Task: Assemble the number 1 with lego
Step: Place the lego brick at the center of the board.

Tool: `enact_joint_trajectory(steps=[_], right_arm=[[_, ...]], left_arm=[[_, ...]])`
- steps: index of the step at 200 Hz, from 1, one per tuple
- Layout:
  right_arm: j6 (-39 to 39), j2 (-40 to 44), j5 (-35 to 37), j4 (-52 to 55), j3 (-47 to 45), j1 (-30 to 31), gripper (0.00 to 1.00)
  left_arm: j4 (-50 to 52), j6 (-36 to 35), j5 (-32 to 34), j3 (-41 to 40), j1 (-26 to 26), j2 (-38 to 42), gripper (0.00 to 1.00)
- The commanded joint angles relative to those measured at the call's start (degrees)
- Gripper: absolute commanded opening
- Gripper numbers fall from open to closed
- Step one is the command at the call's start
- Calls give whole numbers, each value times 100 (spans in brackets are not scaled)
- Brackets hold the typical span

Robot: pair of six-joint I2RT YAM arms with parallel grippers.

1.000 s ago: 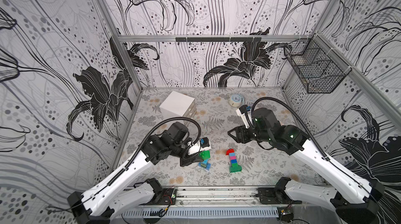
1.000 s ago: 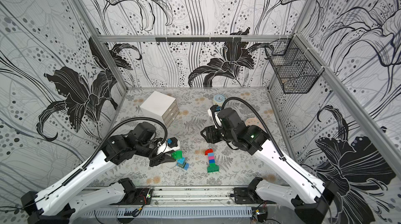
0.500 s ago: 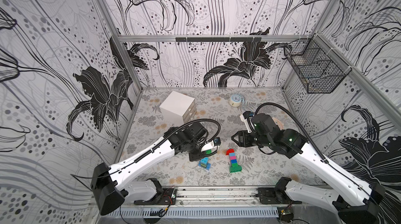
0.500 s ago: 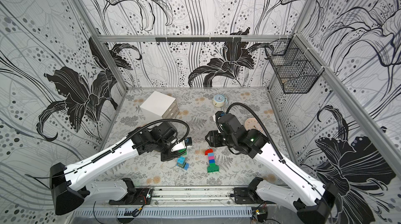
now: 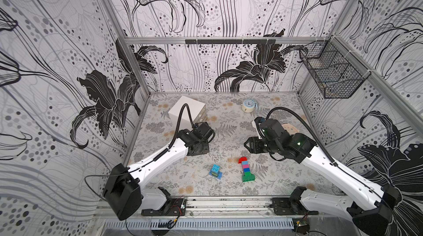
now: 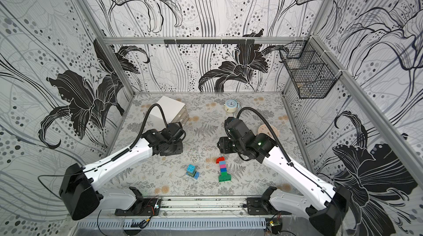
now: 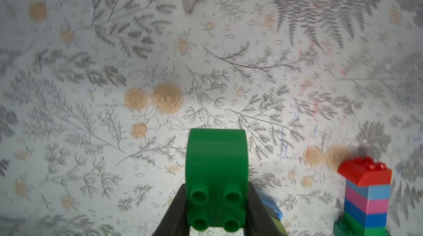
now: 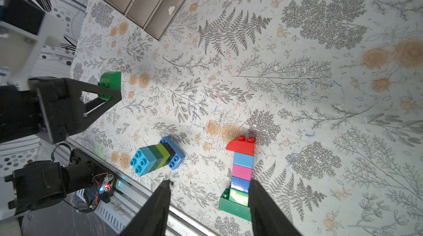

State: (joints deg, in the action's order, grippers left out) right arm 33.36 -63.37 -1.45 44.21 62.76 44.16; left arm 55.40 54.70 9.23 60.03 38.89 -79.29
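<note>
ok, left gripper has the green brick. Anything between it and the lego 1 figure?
Nothing visible. Only bare table lies between the left gripper, shut on the dark green brick, and the lego 1 figure. The small blue-topped lego stack lies beside that line, not on it.

Reaching forward and inward with the left arm, wrist bent downward. Pinching a green brick in the left gripper, one finger pressed against each side. Stretching the right arm forward and inward as well, wrist also bent down. Holding the right gripper parted and empty, fingers aimed downward.
</note>
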Motion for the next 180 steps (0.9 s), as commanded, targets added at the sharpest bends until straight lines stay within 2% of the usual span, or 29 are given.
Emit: enact_joint_trajectory(steps=[1,23,39,74,100,125,149,180], right_arm=[[-126,118,228,62,63,13,58],[-137,200,285,75,26,13,58],[-156,219,303,115,26,13,58],[-137,264,334,155,52,13,57],[-131,268,348,132,86,13,57],[-166,203,342,180,179,13,57],[-244,140,347,229,277,13,57],[-421,33,343,231,402,21,59]], left_arm=[[239,2193,157,27,-83,-255,0],[436,3083,139,96,-84,-632,1],[480,3437,75,149,-84,-882,2],[267,3878,-238,123,-144,-1374,4],[170,4120,-397,123,-154,-1699,11],[-100,4137,-581,12,-196,-1906,27],[-276,4072,-633,-102,-289,-1938,38],[-397,3938,-452,-227,-365,-1607,71]])
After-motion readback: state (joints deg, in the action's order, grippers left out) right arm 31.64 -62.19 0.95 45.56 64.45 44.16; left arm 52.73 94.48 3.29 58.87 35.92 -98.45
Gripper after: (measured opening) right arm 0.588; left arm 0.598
